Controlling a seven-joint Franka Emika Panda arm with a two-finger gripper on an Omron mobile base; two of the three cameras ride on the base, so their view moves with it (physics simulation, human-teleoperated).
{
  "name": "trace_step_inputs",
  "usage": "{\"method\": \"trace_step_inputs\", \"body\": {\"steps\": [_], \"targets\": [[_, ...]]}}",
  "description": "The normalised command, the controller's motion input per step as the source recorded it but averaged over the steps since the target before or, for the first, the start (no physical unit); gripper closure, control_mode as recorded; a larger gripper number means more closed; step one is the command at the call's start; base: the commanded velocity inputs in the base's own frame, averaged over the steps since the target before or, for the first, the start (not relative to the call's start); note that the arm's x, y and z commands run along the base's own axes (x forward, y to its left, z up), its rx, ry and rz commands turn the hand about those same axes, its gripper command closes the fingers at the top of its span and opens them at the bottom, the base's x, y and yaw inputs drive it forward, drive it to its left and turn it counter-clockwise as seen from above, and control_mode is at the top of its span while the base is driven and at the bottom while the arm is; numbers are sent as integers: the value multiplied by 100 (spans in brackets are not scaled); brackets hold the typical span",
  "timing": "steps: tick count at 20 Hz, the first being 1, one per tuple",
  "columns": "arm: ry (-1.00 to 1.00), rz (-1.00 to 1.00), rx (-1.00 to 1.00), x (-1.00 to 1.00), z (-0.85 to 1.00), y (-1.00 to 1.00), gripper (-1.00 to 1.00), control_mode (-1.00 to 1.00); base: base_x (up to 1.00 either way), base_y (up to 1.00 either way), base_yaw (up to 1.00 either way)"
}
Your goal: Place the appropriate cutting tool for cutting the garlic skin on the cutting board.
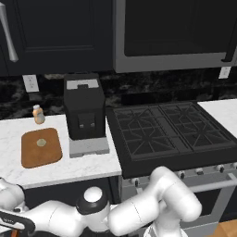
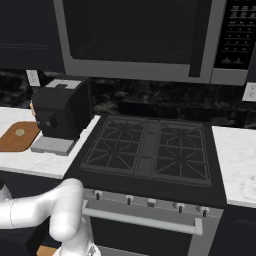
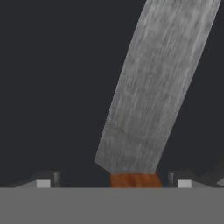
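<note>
Hand view: hand (image 3: 113, 181) grips knife (image 3: 153, 87) (handle).

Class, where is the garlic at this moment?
The garlic lies on the cutting board, near its middle, on the white counter left of the coffee machine; in the right base view it shows at the far left.

The knife (image 3: 153, 96) — grey blade, orange handle — sits between the finger tips, blade slanting up and right. The brown wooden cutting board (image 1: 40, 148) lies flat on the white counter — pale garlic (image 1: 41, 142) resting on it.
</note>
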Motion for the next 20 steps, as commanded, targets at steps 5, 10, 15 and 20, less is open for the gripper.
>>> {"method": "trace_step_inputs", "body": {"steps": [5, 10, 15, 20], "targets": [[-9, -5, 2, -9, -30, 4, -100, -100, 0, 0, 0], [-16, -8, 8, -41, -25, -2, 100, -100, 0, 0, 0], [-13, -15, 6, -22, -2, 1, 100, -100, 0, 0, 0], [-9, -31, 2, -15, 67, 19, 100, -100, 0, 0, 0]]}}
